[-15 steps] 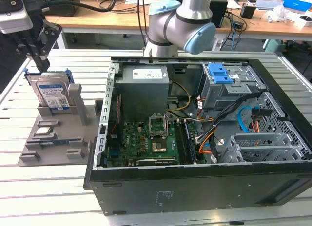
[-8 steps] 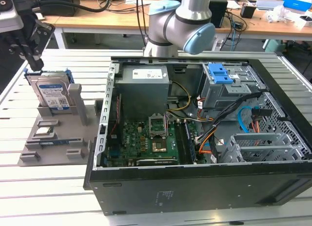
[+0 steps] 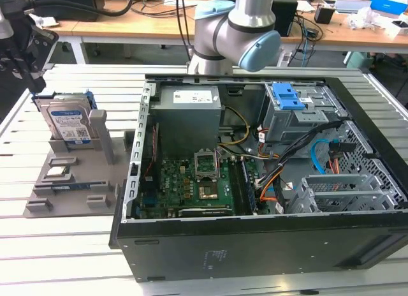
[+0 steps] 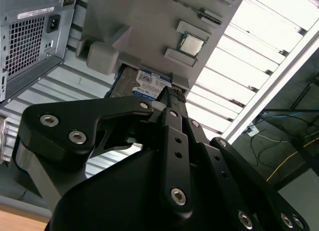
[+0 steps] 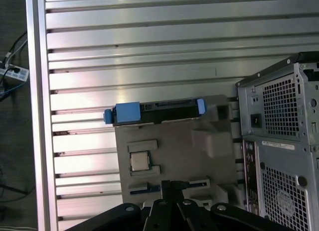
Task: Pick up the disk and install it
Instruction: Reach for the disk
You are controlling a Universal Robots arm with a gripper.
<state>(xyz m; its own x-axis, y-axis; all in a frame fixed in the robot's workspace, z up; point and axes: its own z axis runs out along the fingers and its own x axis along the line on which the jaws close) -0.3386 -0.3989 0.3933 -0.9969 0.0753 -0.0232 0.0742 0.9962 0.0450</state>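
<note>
The disk (image 3: 67,120), a silver drive with a blue-and-white label and blue frame, stands on edge in a slot of the grey holder (image 3: 76,181) at the exterior view's left. Its blue-framed top edge (image 5: 154,109) shows in the first wrist view, and its label (image 4: 148,84) shows in the second wrist view. My black gripper (image 3: 29,76) hangs above and just beyond the disk, apart from it. Its fingertips (image 5: 172,185) are pressed together, shut with nothing between them, and sit over the holder near the disk (image 4: 172,94).
The open computer case (image 3: 137,181) lies on the slatted metal table (image 3: 57,245), right beside the holder. Inside are a motherboard (image 3: 197,181), a bay with a blue latch plate (image 3: 288,97) and a grey cage (image 3: 344,194). A small square chip (image 5: 139,161) rests in the holder.
</note>
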